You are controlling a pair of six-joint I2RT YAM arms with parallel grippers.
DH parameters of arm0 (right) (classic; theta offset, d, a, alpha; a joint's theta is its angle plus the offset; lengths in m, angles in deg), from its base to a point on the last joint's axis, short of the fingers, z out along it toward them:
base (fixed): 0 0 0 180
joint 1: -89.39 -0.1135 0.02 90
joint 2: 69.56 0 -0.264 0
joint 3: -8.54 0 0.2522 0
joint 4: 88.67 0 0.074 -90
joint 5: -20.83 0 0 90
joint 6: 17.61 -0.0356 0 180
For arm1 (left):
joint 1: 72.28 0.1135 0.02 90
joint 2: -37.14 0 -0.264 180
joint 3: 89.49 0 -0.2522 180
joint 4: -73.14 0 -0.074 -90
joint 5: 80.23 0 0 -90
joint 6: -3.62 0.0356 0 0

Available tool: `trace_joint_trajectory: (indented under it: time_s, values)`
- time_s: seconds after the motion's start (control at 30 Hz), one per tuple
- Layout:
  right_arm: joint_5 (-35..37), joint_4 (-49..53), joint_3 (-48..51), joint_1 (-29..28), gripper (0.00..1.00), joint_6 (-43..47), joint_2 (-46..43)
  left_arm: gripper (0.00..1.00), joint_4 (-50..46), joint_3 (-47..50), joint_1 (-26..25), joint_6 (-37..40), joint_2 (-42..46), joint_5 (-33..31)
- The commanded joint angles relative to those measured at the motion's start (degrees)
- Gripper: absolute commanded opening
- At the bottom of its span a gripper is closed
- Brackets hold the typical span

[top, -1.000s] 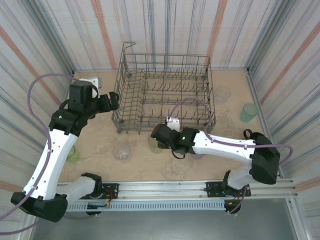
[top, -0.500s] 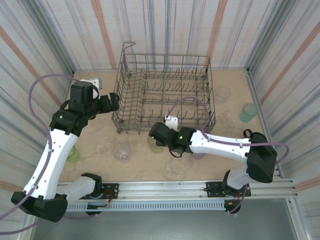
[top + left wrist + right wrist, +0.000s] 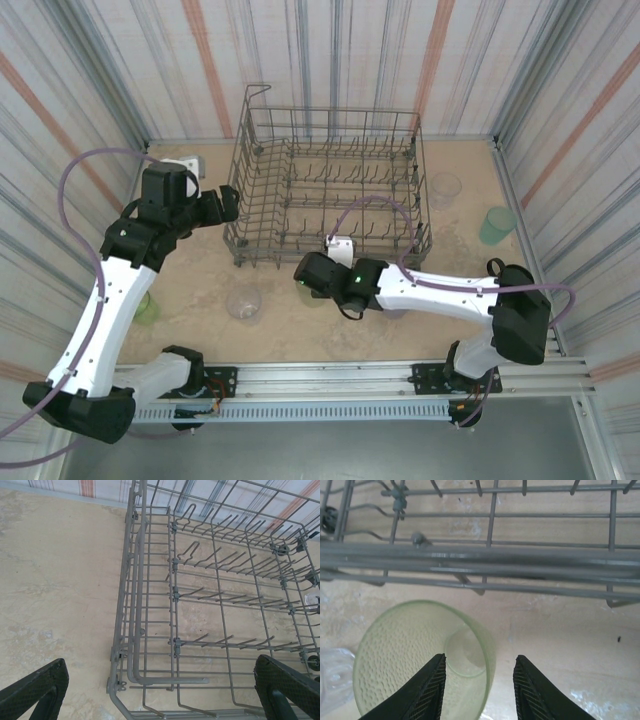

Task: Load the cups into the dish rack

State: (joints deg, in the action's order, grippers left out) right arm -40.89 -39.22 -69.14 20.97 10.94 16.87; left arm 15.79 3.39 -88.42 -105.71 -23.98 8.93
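On the counter [image 3: 200, 285] stands one dish rack [image 3: 330, 195], with six cups outside it. A clear cup [image 3: 245, 300] is in front, a second clear cup [image 3: 445, 188] and a teal cup [image 3: 497, 225] are to the right, and a green cup [image 3: 146, 308] sits by the left arm. A yellow-green cup [image 3: 410, 655] stands just before the rack's front wall, and a purple cup under the right arm.

The left gripper [image 3: 228, 205] hangs beside the rack, fingers [image 3: 287, 685] wide and holding nothing. The right gripper [image 3: 480, 657] has its fingers partly apart, astride the yellow-green cup's rim.

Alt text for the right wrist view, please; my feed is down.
The right gripper hangs open astride the rim of a pale yellow-green cup, one finger over its mouth, one outside. The dish rack edge runs across the top; a clear cup sits at left.
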Motion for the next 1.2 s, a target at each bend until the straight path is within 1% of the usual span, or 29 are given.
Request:
trace_joint_trajectory:
  time_s: [0.0,0.13,0.23,0.3,0.37,0.43,0.5,0.63,0.93,1.17]
  values:
    - [2.15,6.00,-2.69,-1.76,0.42,-1.32,-2.03,0.99,-0.94,-0.73,-0.21,0.70,-0.39,0.84]
    - [1.45,7.09,-1.47,-2.07,0.44,-4.67,-3.67,0.99,-0.62,-0.70,-0.21,0.46,-0.50,1.09]
    - [1.98,8.47,0.45,-2.07,0.46,-11.17,-4.96,0.99,-0.59,-0.73,-0.20,0.45,-0.66,1.40]
    - [3.00,9.47,1.99,-2.11,0.52,-15.77,-5.83,0.99,-0.53,-0.64,-0.21,0.52,-0.71,1.63]
    - [3.08,7.31,4.76,-2.24,0.55,-20.09,-7.12,0.99,-0.35,-0.33,-0.21,0.55,-0.52,1.72]
    - [2.52,3.31,7.37,-2.28,0.53,-22.22,-7.85,0.99,0.04,0.20,-0.21,0.74,-0.32,1.72]
    - [2.79,2.67,7.80,-2.24,0.52,-24.93,-7.43,0.99,0.56,0.87,-0.21,0.87,-0.04,1.74]
    - [4.55,4.71,4.89,-2.24,0.50,-27.49,-5.28,0.99,0.79,1.63,-0.21,1.62,0.28,1.64]
    - [5.28,1.50,3.75,-2.52,0.49,-30.20,-3.11,0.99,1.67,3.77,1.26,2.63,1.80,2.40]
    - [5.19,0.15,3.13,-2.51,0.46,-31.00,-0.45,0.99,2.15,4.74,2.96,2.41,2.17,4.96]
